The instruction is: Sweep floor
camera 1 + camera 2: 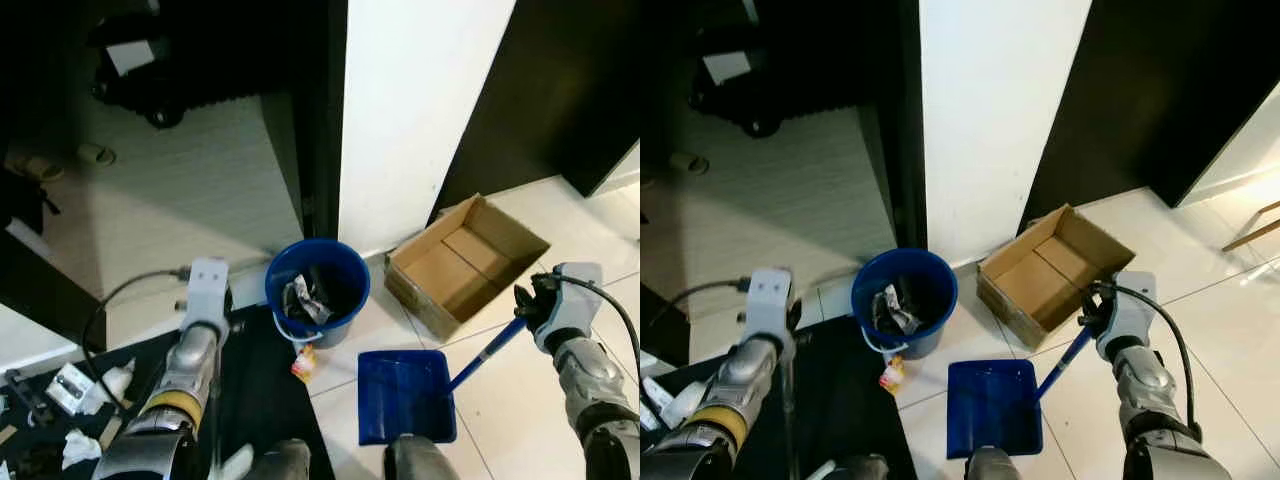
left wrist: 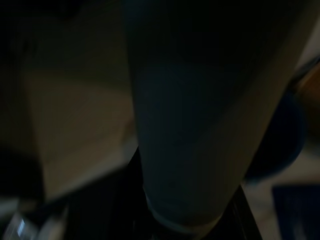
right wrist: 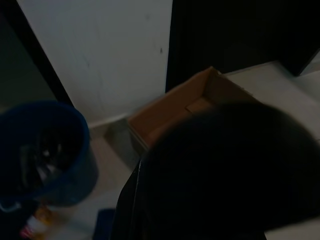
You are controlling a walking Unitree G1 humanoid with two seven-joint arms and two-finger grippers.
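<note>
Below, blue dustpan lies flat, long-handled.

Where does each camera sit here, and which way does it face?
Left eye view: on the head, looking down at the blue bucket, blue dustpan and cardboard box; both arms show, right gripper on the dustpan handle.
Right eye view: the same scene, shifted.
Left wrist view: very dark, a blurred pale shaft close up.
Right wrist view: on the right wrist, facing bucket and box, shared with the eye views.

Right gripper clamps dustpan handle — pan on tile, beside blue bucket, cardboard box.
</note>
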